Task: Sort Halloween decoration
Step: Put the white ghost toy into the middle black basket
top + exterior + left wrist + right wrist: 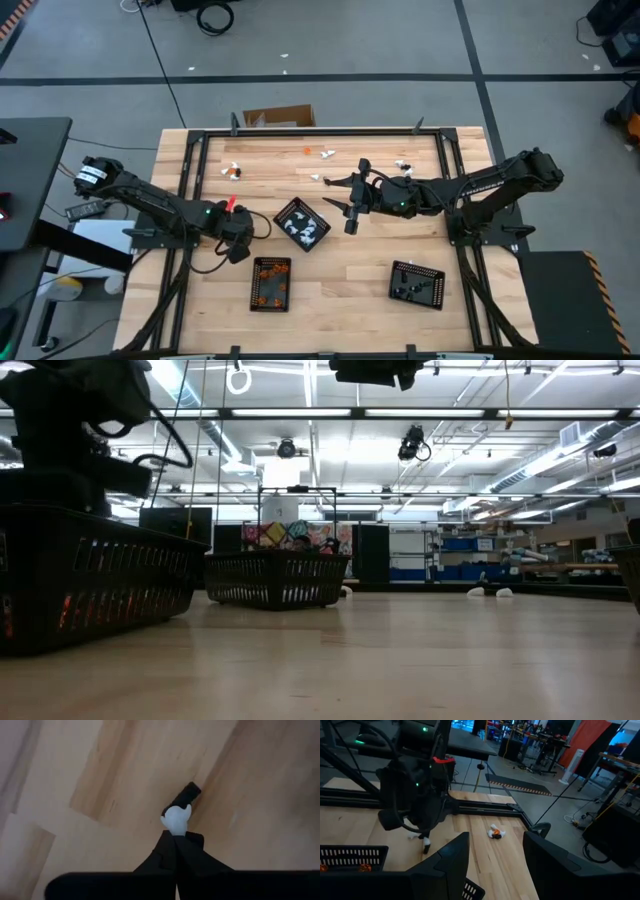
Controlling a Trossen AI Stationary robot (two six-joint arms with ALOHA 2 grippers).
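My left gripper hangs between the table's left edge and the tray of orange pieces, pointing down. It is shut on a small white decoration piece with a black part. The right wrist view also shows this gripper low over the wood. My right gripper is open and empty, raised right of the middle tray, which holds white pieces. A third tray holds black pieces. Loose decorations lie near the far edge. My left gripper pinches the white piece's near end between its two fingertips, coming from above and pointing down. The white body and its black part stick out below the fingers. I cannot tell whether the black tip touches the table.
More loose pieces lie along the far side of the table. An orange-and-white piece lies on the wood beyond my right gripper. In the low view, two trays stand left of bare wood.
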